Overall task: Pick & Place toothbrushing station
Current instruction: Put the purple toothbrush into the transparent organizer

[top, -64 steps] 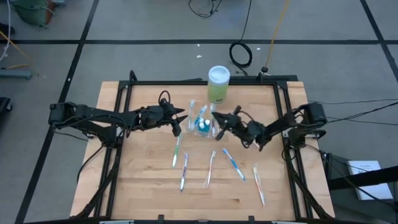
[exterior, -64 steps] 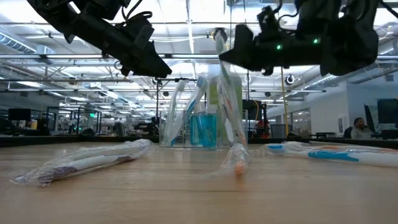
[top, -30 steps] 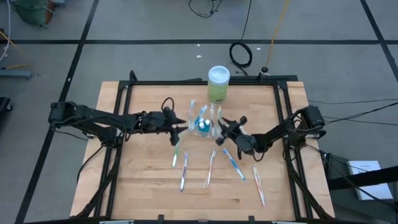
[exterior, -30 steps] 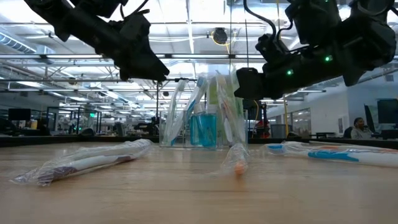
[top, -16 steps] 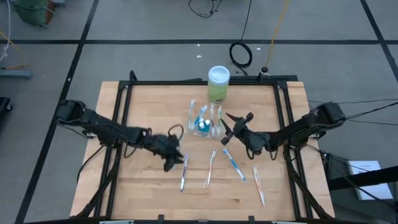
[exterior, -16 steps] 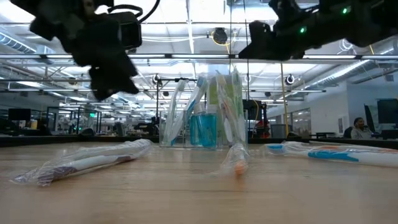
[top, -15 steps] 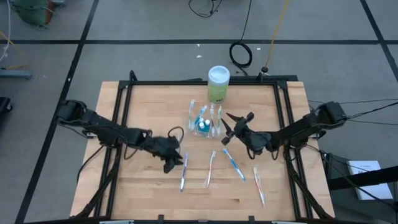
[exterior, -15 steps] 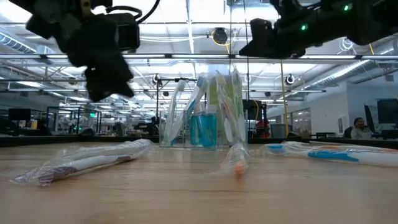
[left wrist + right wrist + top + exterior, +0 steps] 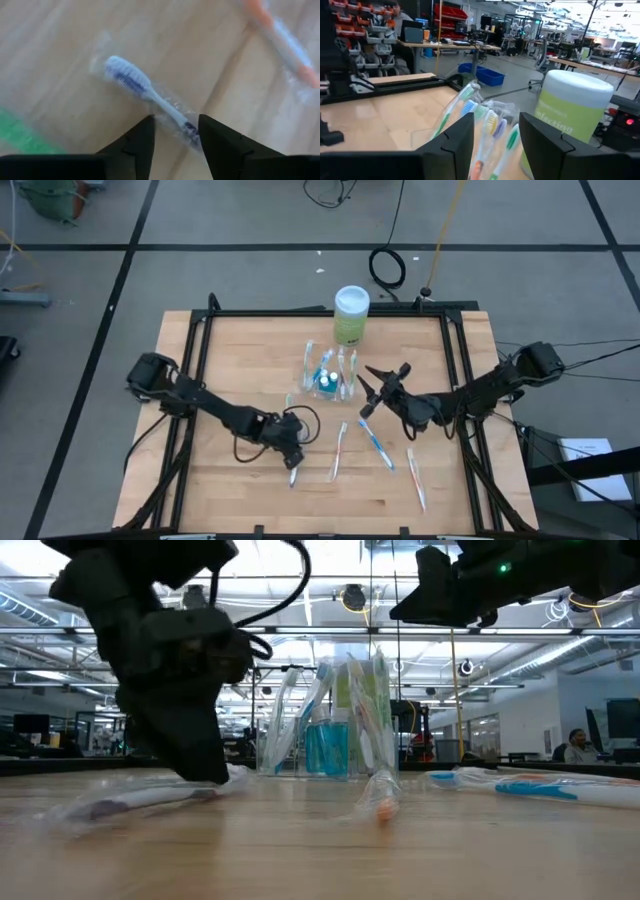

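Note:
The toothbrushing station (image 9: 328, 373), a clear holder with several wrapped toothbrushes upright in it, stands on the table's far middle; it also shows in the low view (image 9: 330, 730). My left gripper (image 9: 290, 458) is down at the table, open, its fingers on either side of a wrapped blue toothbrush (image 9: 150, 97) that lies flat. My right gripper (image 9: 385, 372) hovers open just right of the station, high above the table (image 9: 440, 595), with nothing between its fingers (image 9: 495, 145). My left gripper comes at the wrapped blue toothbrush from above, with the handle (image 9: 176, 121) passing between its open fingers, which lie across it. The toothbrush lies flat on the table. I cannot tell whether the fingers touch it.
A green canister with a white lid (image 9: 352, 315) stands behind the station. More wrapped toothbrushes lie on the near half: an orange-and-white one (image 9: 338, 452), a blue one (image 9: 377, 443) and an orange one (image 9: 415, 476). A black frame (image 9: 300, 312) runs around the table.
My left gripper has left the station's left side, gone toward the table's near edge and come down over the blue toothbrush. My right gripper has risen and drawn a little toward the right edge, away from the station.

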